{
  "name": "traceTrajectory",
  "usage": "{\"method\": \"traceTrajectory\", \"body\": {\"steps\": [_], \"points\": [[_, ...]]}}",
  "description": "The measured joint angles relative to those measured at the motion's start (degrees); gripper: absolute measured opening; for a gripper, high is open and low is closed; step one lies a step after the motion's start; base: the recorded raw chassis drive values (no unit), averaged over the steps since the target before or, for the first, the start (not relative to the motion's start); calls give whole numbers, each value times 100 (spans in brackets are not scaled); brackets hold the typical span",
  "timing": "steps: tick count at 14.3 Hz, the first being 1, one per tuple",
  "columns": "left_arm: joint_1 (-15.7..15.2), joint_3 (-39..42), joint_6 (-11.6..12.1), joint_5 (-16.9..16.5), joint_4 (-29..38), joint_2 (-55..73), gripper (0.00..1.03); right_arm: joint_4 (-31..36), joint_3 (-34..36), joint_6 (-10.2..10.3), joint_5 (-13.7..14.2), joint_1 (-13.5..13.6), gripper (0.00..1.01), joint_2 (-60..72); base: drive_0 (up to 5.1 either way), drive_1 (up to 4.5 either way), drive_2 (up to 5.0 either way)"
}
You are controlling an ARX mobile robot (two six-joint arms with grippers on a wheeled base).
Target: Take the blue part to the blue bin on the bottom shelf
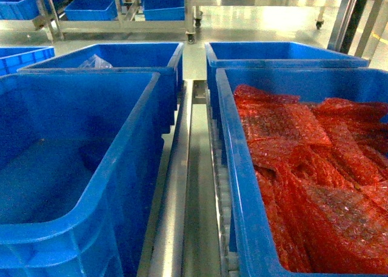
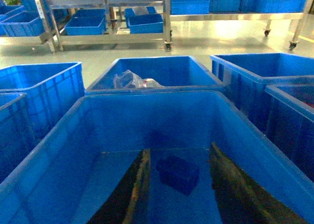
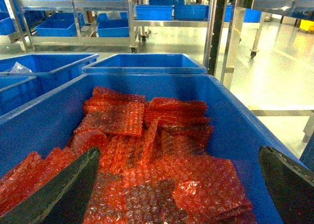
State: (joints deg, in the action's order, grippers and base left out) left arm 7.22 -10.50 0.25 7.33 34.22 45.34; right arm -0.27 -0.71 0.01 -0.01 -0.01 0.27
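Left wrist view: spread fingers (image 2: 228, 185) flank blue part (image 2: 177, 172); right fingers (image 3: 59, 189) spread.

Below my grippers a steel roller rack (image 1: 182, 186) carries at least six blue bins, among them a near-left bin (image 1: 115, 186), a near-right bin (image 1: 242, 186), a far-left bin (image 1: 145, 53) and a far-right bin (image 1: 273, 54), with its rails running between them.
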Motion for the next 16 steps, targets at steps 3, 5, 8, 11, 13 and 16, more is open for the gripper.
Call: {"method": "traceTrajectory", "body": {"steps": [3, 5, 8, 11, 13, 16], "points": [[-258, 361, -15, -256, -229, -612, 2, 0, 0, 0, 0, 0, 98, 0, 0, 0, 0], [-737, 522, -22, -649, -415, -946, 2, -7, 0, 0, 7, 0, 98, 0, 0, 0, 0], [-713, 715, -22, -734, -756, -1482, 2, -2, 0, 2, 2, 0, 98, 0, 0, 0, 0], [-713, 935, -22, -732, -846, -1996, 2, 0, 0, 0, 2, 0, 98, 0, 0, 0, 0], [-713, 990, -22, -734, -1172, -2253, 2, 0, 0, 0, 2, 0, 98, 0, 0, 0, 0], [-713, 990, -22, -732, -1650, -2743, 2, 0, 0, 0, 2, 0, 98, 0, 0, 0, 0]]}}
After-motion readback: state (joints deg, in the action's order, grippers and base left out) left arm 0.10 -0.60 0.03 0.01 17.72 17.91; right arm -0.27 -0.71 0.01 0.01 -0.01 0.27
